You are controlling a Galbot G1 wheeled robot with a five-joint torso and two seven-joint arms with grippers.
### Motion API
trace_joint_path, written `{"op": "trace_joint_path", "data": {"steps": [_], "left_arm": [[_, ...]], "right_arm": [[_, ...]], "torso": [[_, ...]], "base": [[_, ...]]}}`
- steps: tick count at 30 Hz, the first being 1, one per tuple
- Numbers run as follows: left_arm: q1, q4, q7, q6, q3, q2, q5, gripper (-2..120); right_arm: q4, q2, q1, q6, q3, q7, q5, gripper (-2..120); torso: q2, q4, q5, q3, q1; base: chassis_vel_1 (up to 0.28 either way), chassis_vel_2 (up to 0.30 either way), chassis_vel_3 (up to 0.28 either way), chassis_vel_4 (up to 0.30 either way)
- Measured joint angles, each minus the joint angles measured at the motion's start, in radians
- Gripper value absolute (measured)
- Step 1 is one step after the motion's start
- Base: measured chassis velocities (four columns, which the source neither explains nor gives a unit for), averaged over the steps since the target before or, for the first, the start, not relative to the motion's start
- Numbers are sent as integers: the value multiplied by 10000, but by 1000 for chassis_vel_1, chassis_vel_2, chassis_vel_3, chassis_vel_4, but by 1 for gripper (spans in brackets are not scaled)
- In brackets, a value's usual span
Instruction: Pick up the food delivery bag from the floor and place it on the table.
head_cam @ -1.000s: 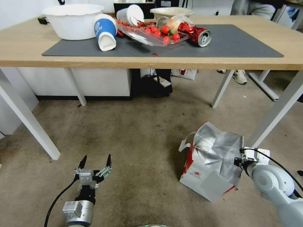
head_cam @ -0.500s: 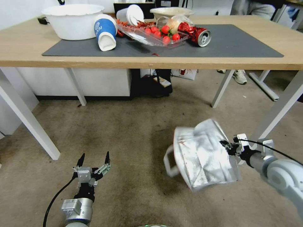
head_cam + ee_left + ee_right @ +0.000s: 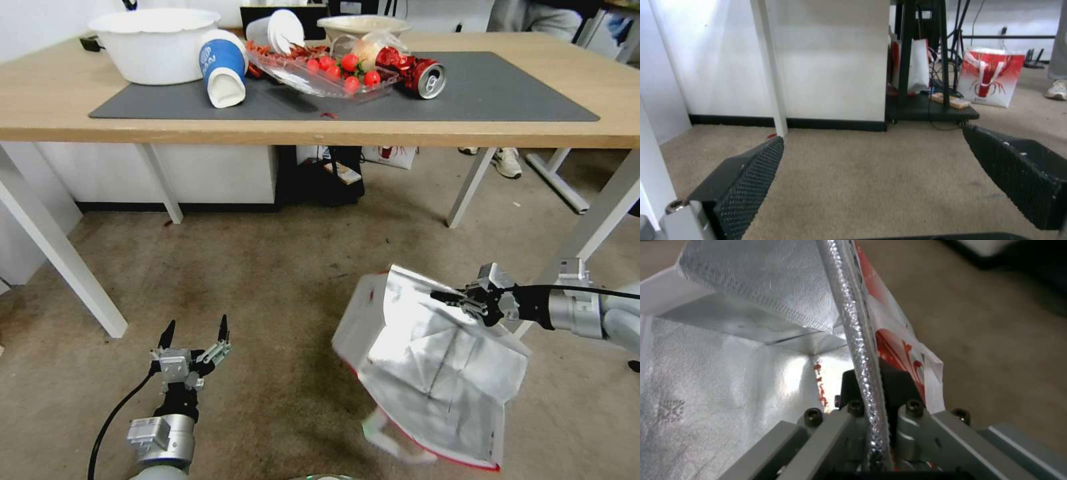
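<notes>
While the left gripper (image 3: pixel 193 331) hangs low at the near left w/ its two black tipped fingers spread wide and nothing between them, the left wrist view shows both ribbed pads (image 3: pixel 751 175) well apart over bare floor (image 3: pixel 871 180). Just right of centre, the right gripper (image 3: pixel 448 297) is clamped on the upper edge of the food delivery bag (image 3: pixel 433 373); the right wrist view shows the foil-lined rim (image 3: pixel 853 340) pinched between the closed fingers, silver lining to one side, red print on white paper to the other. The bag hangs tilted from that grip, crinkled foil interior facing up, red edging along its low side, and a white strap handle (image 3: pixel 393 443) dangles under it; whether its low corner touches the floor (image 3: pixel 267 280) can't be told. Farther off stands the table (image 3: pixel 67 100), light-wood top on white legs, w/ a dark grey mat (image 3: pixel 507 93). On the mat, left to right: a big white bowl (image 3: pixel 153 47), a tipped blue-and-white paper cup (image 3: pixel 223 67), a clear plastic tray (image 3: pixel 320 77) w/ cherry tomatoes (image 3: pixel 350 63), and a crushed red can (image 3: pixel 417 72) on its side. Under the table, farther back, sits a small white bag w/ red print (image 3: pixel 991 78) beside a black stand base (image 3: pixel 929 108).
</notes>
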Motion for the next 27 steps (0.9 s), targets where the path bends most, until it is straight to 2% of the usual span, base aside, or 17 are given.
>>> {"op": "trace_joint_path", "data": {"steps": [2, 4, 7, 27], "left_arm": [[-8, -26, -6, 6, -27, 3, -49, 100], [-9, -101, -5, 36, -68, 20, -72, 100], [-8, -138, 30, 46, -68, 26, -69, 100], [1, -148, 141, -31, 62, -29, 234, 100]], "right_arm": [[3, -60, 6, -63, 18, -523, 168, 0], [57, -129, 24, -328, 59, -1495, 371, 0], [116, -136, 37, -482, 71, -1934, 528, 0], [217, -81, 11, -619, 82, -2425, 586, 0]], "torso": [[0, 0, 0, 0, -1], [0, 0, -1, -1, 0], [0, 0, -1, 0, 0], [0, 1, -1, 0, 0]], "base": [[0, 0, 0, 0], [0, 0, 0, 0], [0, 0, 0, 0], [0, 0, 0, 0]]}}
